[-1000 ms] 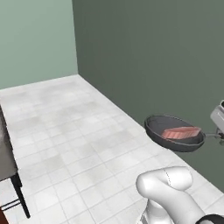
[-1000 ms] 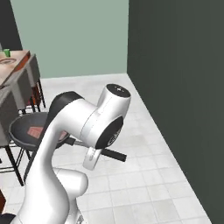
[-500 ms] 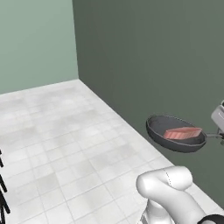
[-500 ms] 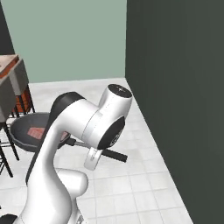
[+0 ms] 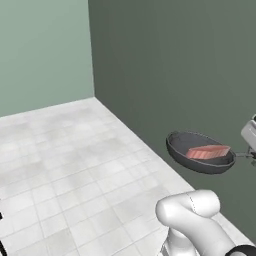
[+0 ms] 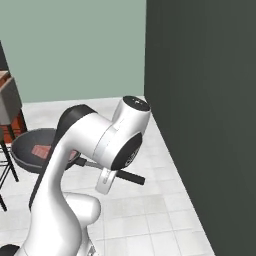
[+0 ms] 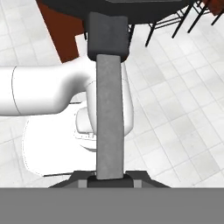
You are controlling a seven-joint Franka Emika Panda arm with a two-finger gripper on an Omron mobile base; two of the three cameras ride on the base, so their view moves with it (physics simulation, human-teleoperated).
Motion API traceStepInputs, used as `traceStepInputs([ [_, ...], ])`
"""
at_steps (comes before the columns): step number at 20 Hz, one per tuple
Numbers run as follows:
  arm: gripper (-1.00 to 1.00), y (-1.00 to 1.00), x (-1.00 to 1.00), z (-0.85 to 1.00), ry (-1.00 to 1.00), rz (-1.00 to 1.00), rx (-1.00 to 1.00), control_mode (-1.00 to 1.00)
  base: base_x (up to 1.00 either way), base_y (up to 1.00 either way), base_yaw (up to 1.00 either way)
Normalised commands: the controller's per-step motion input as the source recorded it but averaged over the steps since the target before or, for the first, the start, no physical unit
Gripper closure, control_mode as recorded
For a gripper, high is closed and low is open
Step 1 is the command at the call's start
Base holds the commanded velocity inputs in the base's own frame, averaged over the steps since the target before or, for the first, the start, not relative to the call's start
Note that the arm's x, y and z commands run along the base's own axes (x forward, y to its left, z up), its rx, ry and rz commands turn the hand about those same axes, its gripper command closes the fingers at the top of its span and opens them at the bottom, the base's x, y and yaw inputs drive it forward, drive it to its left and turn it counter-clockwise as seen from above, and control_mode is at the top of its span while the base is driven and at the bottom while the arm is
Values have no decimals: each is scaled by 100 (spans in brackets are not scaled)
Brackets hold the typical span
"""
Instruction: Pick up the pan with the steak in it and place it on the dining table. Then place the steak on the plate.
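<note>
Over pale floor tiles (image 5: 75, 150) we carried the pan (image 5: 200, 152) aloft, steak (image 5: 208, 151) inside, our tool (image 7: 109, 177) pinching its handle (image 7: 108, 118); setting down and plating remained.

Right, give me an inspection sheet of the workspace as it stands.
Surface: pale tiled floor; only the edge of the dining table seen.
Job's things: pan held in the air, tilted down toward the handle; steak lying in it, toward the handle side.
Clutter: nothing seen.
Gripper: gripper shut on the pan's handle.
Cables: nothing seen.
Surroundings: dark green wall close behind the pan, lighter green wall beyond; stool legs and the red-brown dining table at the left edge of the right base view.
</note>
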Motion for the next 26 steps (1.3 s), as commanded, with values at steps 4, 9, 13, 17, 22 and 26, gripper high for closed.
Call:
traceStepInputs([
  [4, 100, 0, 0, 0, 0, 0, 0, 100, 100, 0, 0],
  [9, 100, 0, 0, 0, 0, 0, 0, 100, 100, 0, 1],
  [13, 100, 0, 0, 0, 0, 0, 0, 100, 100, 0, 1],
  [17, 100, 0, 0, 0, 0, 0, 0, 100, 100, 0, 1],
  [22, 100, 0, 0, 0, 0, 0, 0, 100, 100, 0, 1],
  [26, 100, 0, 0, 0, 0, 0, 0, 100, 64, -1, 27],
])
